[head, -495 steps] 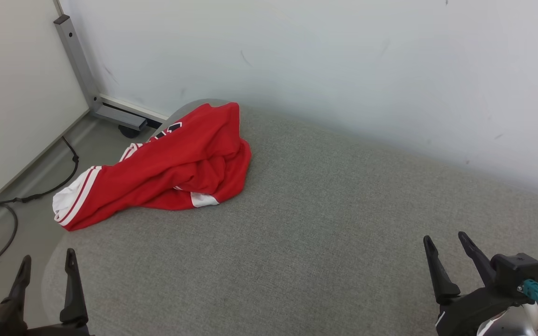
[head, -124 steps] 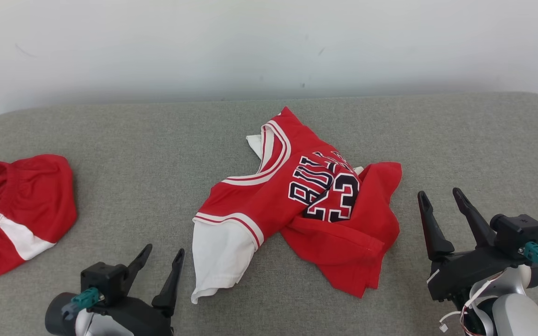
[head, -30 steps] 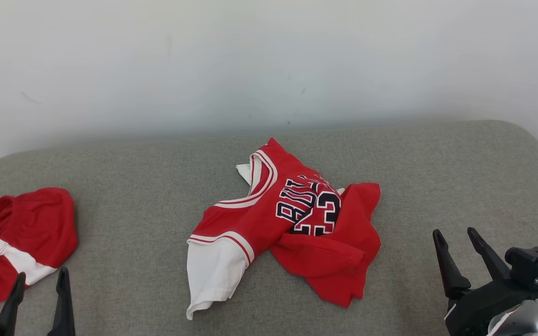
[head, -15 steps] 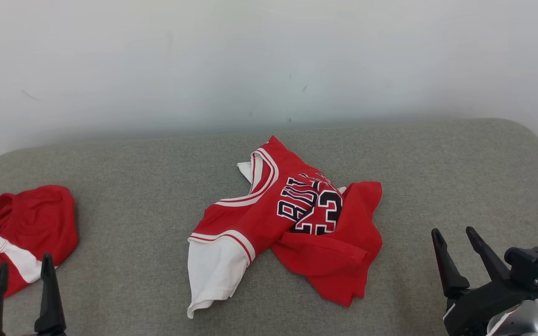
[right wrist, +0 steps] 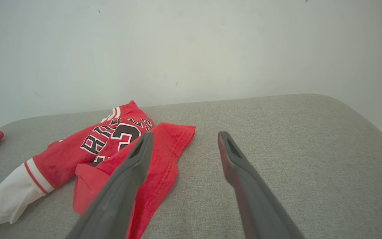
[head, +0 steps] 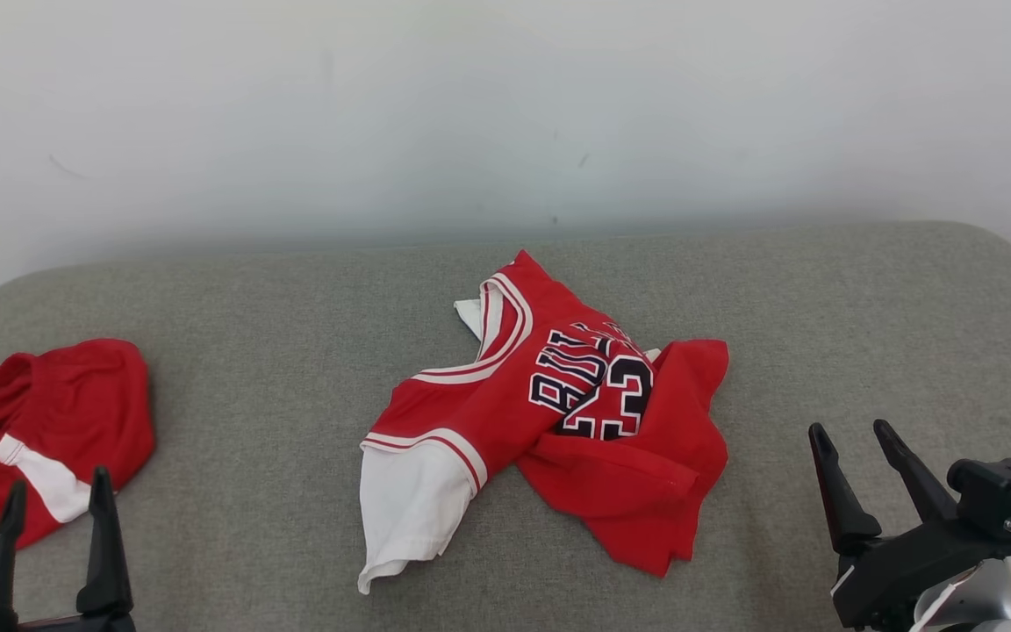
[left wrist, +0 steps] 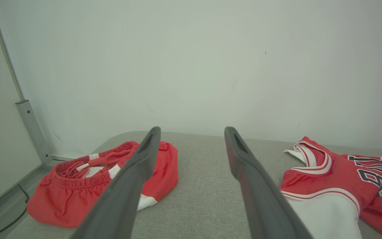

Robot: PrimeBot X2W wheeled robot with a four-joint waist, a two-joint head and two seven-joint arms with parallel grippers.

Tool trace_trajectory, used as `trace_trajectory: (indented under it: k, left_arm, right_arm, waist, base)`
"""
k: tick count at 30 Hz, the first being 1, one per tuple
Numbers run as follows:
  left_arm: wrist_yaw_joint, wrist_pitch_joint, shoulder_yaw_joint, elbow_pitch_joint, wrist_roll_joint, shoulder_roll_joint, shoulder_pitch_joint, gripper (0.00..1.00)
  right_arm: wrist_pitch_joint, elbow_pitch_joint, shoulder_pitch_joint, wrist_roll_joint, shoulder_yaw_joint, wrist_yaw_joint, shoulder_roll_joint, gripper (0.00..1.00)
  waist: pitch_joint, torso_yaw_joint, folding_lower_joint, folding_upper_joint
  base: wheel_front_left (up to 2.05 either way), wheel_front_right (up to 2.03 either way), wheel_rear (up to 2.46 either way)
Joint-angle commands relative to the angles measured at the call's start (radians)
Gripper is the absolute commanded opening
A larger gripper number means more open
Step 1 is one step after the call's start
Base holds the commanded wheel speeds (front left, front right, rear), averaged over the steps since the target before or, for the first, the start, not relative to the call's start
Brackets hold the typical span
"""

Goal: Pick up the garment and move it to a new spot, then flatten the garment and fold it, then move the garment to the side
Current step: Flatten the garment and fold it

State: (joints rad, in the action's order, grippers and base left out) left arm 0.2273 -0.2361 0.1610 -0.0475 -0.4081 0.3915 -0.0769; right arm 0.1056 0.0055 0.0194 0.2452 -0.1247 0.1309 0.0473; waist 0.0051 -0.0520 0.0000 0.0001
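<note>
Garment (head: 549,412), a red jersey with white trim and dark lettering, is lying crumpled at centre frame of the head view on the grey fabric counter (head: 251,351). Its white sleeve is trailing toward lower centre.

Left claw (head: 60,481) is sitting at lower left, jaws standing apart, gripping nothing. The garment is lying well apart, to its right in frame. Red shorts (head: 58,421) are lying at the left edge, just above this claw's fingertips.

Right claw (head: 848,428) is sitting at lower right, jaws likewise spread and unloaded. The garment's red hem is lying near, to its left in frame. In the right wrist view the garment is showing at left, partly behind the left-hand finger.
</note>
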Motion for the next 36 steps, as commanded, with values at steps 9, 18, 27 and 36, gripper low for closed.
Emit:
trace_trajectory:
  k: [9, 18, 27, 36]
  left_arm:
    - [-0.009, 0.009, 0.035, 0.037, 0.018, 0.001, 0.034, 1.0]
    - [-0.02, 0.007, 0.052, 0.059, 0.012, -0.002, 0.049, 1.0]
    - [-0.034, -0.014, 0.029, 0.088, -0.012, -0.009, 0.066, 1.0]
    - [-0.049, -0.028, -0.025, 0.099, -0.018, -0.036, 0.047, 1.0]
  right_arm:
    - [0.014, -0.013, -0.001, -0.011, -0.003, 0.0, 0.002, 1.0]
    - [0.023, -0.021, 0.008, -0.014, -0.001, 0.0, 0.002, 1.0]
    - [0.027, -0.024, 0.014, -0.018, -0.004, 0.0, 0.002, 1.0]
    - [0.037, -0.033, 0.012, -0.02, 0.004, 0.0, 0.002, 1.0]
  waist:
    - [-0.006, 0.006, 0.0, -0.0001]
    - [-0.014, 0.009, 0.0, -0.0001]
    - [-0.018, 0.017, 0.0, -0.0001]
    - [-0.02, 0.017, 0.0, -0.0001]
  base:
    - [0.0, 0.0, 0.0]
    - [0.0, 0.0, 0.0]
    - [0.0, 0.0, 0.0]
    - [0.0, 0.0, 0.0]
